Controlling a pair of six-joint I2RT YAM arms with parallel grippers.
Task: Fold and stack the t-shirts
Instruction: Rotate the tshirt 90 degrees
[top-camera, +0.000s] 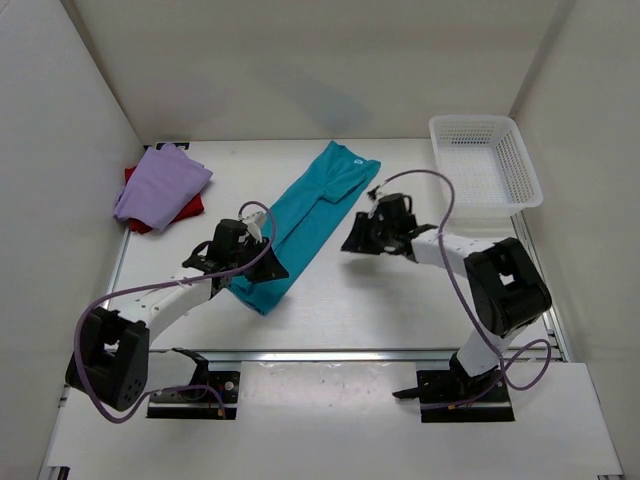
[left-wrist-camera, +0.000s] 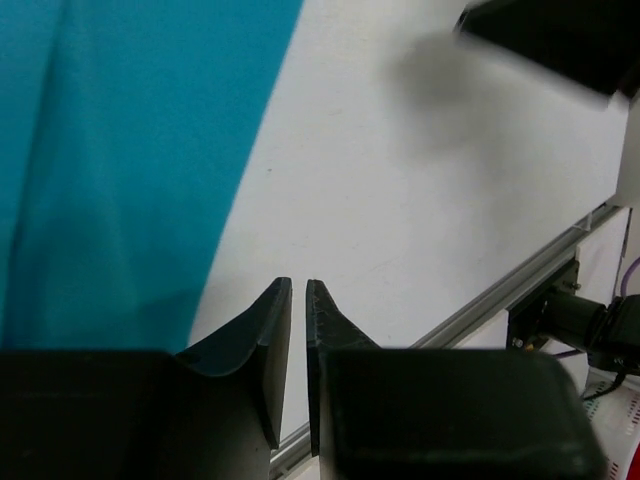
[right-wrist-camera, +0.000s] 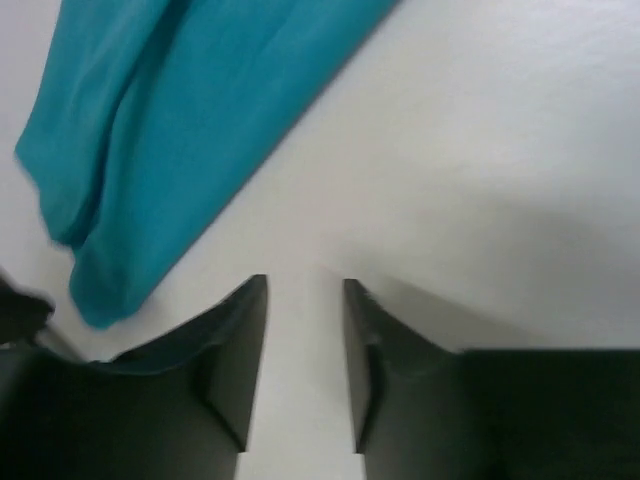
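Mid-fold on the teal shirt (top-camera: 315, 215): laid slantwise across the middle of the desk (top-camera: 400, 300), already doubled lengthwise into a long strip, a sleeve tucked over near the far end. Probably kept flat and straight so as to take a crosswise fold next.

Left claw (left-wrist-camera: 298, 290) narrowed to a slit, gripping nothing, hovering over the strip by its near end. Right claw (right-wrist-camera: 305, 285) part open, likewise holding nothing, poised over the desk beside the strip's middle, clear of the cloth. Set like this, most likely in readiness for a two-armed pick-up of one end. No hold on the cloth yet.

Lavender shirt (top-camera: 160, 185) folded and resting on the red shirt (top-camera: 190, 208) in the far left corner, well apart from the work. Seemingly the stack in progress, parked out of the arms' way. Basket (top-camera: 470, 120) off at the far right, taking no part.

Judged about two-thirds through: two shirts stacked, teal lacking its short folds and a carry to the pile. Worth watching for the strip springing open or dragging askew on lifting.
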